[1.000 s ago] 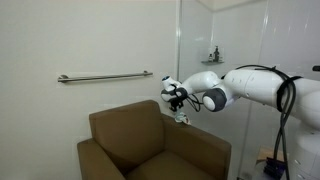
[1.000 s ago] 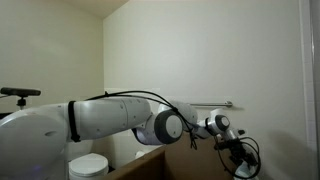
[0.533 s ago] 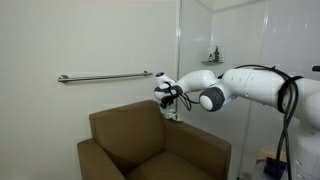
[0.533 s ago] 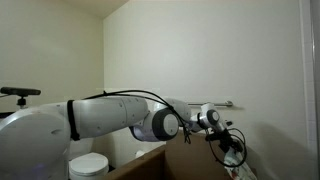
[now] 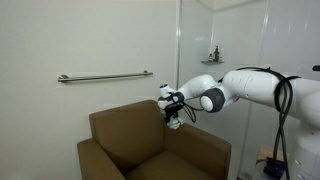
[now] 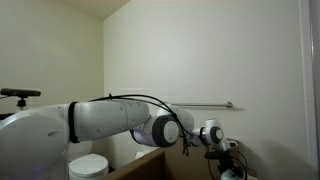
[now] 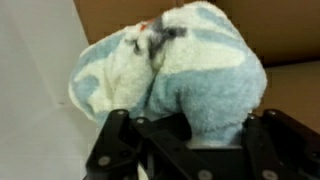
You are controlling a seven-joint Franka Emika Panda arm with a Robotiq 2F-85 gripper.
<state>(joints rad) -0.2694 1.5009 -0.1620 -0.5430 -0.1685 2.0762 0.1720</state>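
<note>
In an exterior view, a grab bar (image 5: pixel 104 77) is seen on the wall, at ten o'clock from the claw (image 5: pixel 171 108). A brown armchair (image 5: pixel 135 140) is set below it, at seven o'clock. A blue-and-white towel (image 7: pixel 185 65) is clenched in the claw, bunched just beside the backrest's upper corner.

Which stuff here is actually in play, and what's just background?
In play:
- gripper, shut on the towel
- blue-and-white towel, bunched between its fingers

Background:
- brown armchair, just below the gripper
- wall rail
- small wall shelf
</note>
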